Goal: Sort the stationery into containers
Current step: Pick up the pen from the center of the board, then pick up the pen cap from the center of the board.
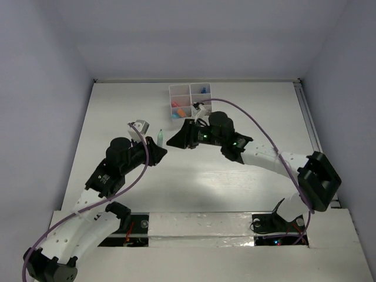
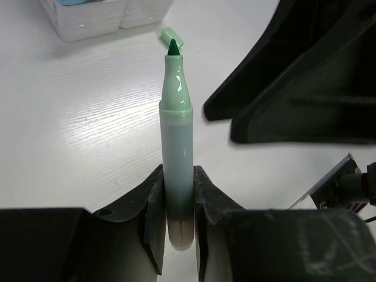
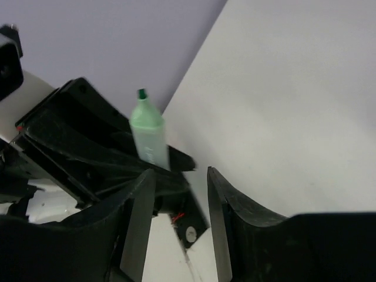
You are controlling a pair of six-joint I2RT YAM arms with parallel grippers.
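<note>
Pinching the pale-green marker (image 2: 176, 135) low on its barrel, the left gripper (image 2: 178, 194) was seen pressed together on it, with the dark-green tip left bare. The marker's long axis was upright, crosswise to the fingers, with the white organiser box (image 2: 94, 29) at the far side of the table. A small pale-green piece (image 2: 173, 36), judged to be the marker's cap, was found lying on the table between the marker and the box. The right gripper (image 3: 181, 200) was held with its jaws spread and nothing between them, just beside the marker and facing it. It was judged to be the arm nearer to the cap and the box.

The marker's rear end was visible between the left fingers. The box was cut off at the frame edge in the left wrist view, and its contents could not be identified from above. The cap could not be made out in the top view.
</note>
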